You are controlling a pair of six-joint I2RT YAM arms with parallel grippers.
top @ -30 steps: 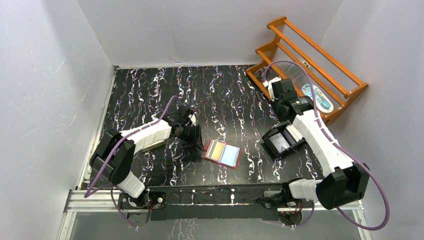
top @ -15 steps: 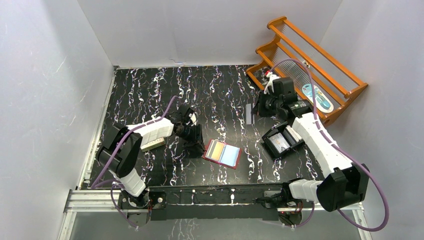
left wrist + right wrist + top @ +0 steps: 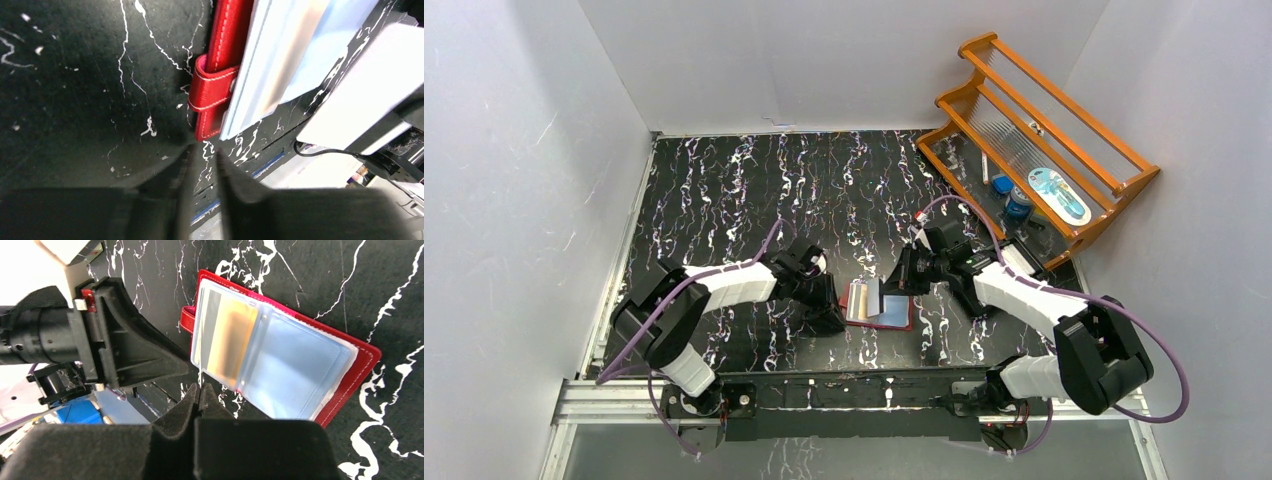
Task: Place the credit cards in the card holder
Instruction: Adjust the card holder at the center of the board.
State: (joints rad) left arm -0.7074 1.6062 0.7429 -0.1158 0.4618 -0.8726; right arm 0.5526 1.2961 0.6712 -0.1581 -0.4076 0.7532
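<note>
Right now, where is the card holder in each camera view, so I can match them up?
Top external: card holder just below picture centre, lying open.
Left wrist: card holder at top centre, red edge running downward.
Right wrist: card holder centre right, clear pockets up.
Shared landmark: its red clasp tab, clear in both wrist views, too small from above.

We read this as a lab test cell: plain white panels box in a black marbled table, an aluminium rail at six o'clock.
</note>
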